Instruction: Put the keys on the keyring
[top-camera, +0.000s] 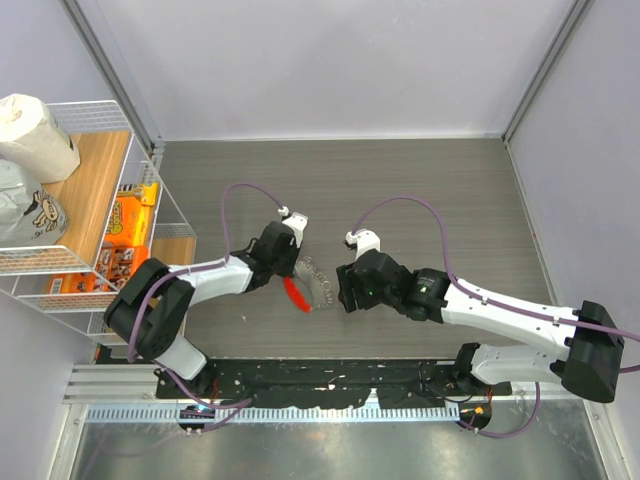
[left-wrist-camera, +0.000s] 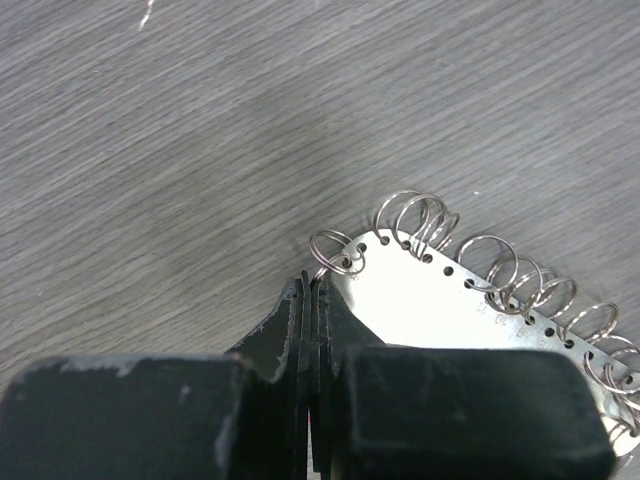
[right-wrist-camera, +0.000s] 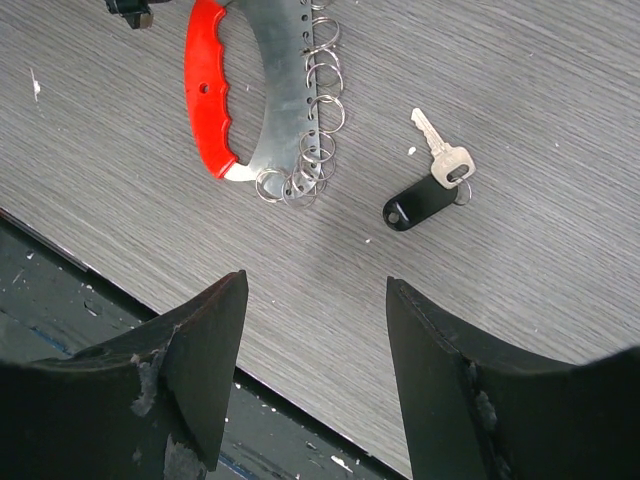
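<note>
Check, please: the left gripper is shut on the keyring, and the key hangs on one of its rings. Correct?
No: the key lies on the table, apart from the keyring, as the right wrist view shows. The rest holds.

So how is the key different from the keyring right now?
The keyring is a curved metal plate with a red grip and many wire rings; the key is one silver key with a black tag. The keyring is much bigger than the key. The left gripper pinches the keyring; the key lies free on the table. Both are silvery metal.
</note>
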